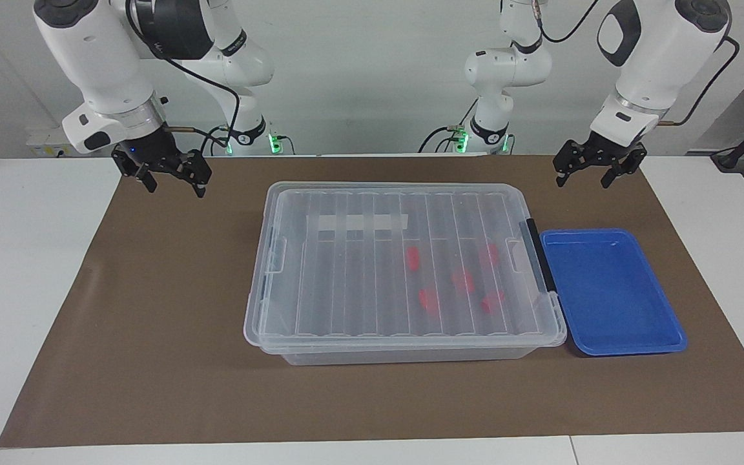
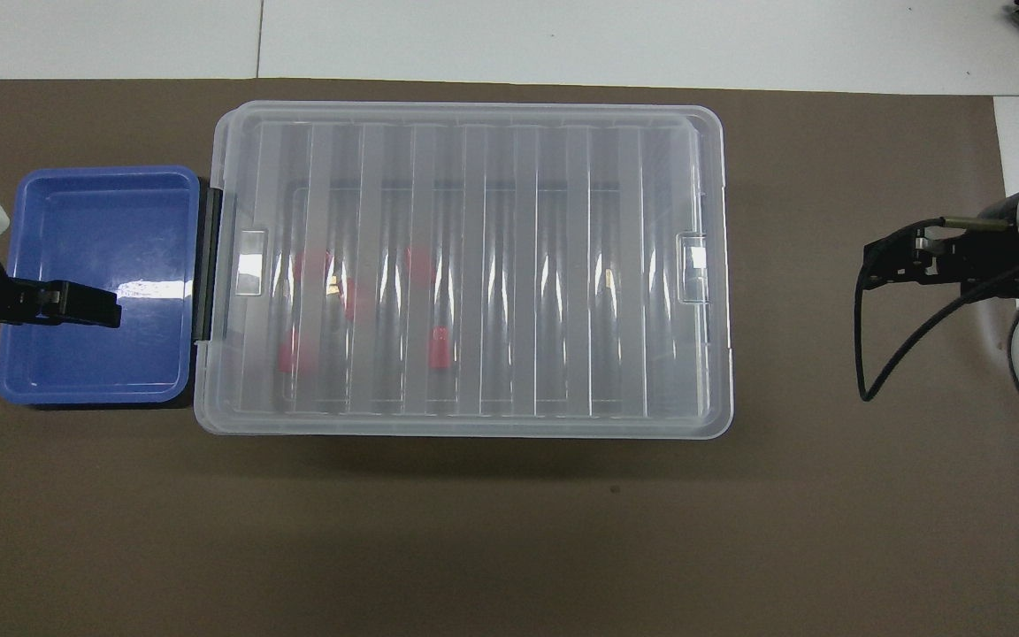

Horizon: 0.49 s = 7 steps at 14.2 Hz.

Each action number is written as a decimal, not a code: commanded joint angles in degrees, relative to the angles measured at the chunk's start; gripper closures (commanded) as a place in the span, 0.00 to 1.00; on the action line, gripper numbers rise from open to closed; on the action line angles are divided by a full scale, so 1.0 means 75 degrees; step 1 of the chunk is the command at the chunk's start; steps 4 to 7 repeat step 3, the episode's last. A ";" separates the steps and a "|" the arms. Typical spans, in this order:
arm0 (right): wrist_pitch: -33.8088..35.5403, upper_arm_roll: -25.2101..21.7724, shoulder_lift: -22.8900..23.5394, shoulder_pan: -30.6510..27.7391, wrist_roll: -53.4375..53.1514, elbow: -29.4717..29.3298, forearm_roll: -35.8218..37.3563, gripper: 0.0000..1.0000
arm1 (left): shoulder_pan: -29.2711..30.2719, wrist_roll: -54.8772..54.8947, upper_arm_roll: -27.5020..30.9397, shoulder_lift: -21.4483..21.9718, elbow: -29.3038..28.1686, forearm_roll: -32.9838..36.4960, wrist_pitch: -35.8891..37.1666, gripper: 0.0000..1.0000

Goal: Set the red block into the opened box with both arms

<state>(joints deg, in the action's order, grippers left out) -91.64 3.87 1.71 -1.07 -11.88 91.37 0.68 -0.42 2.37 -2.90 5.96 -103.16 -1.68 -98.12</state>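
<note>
The clear box (image 1: 404,345) (image 2: 713,265) stands mid-mat with its ribbed lid (image 1: 346,258) lying flat on top. Several red blocks (image 1: 413,257) (image 2: 439,347) show blurred through the lid, inside the box toward the left arm's end. My left gripper (image 1: 582,183) (image 2: 111,314) hangs open and empty in the air over the blue tray. My right gripper (image 1: 175,189) (image 2: 865,265) hangs open and empty over bare mat at the right arm's end. Neither touches the box.
A shallow blue tray (image 1: 659,303) (image 2: 94,389) with nothing in it sits against the box's black latch (image 1: 540,258) at the left arm's end. A brown mat (image 1: 152,323) covers the white table. A black cable (image 2: 881,354) loops from the right wrist.
</note>
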 commanded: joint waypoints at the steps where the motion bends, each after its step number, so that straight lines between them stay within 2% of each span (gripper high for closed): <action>1: -0.0040 0.0023 -0.0123 -0.0045 0.0190 0.0158 -0.0137 0.00 | 0.0079 0.0048 -0.0023 0.0225 -0.0250 -0.0140 -0.0054 0.00; 7: -0.0040 0.0023 -0.0123 -0.0045 0.0190 0.0158 -0.0137 0.00 | 0.0079 0.0048 -0.0023 0.0225 -0.0250 -0.0140 -0.0054 0.00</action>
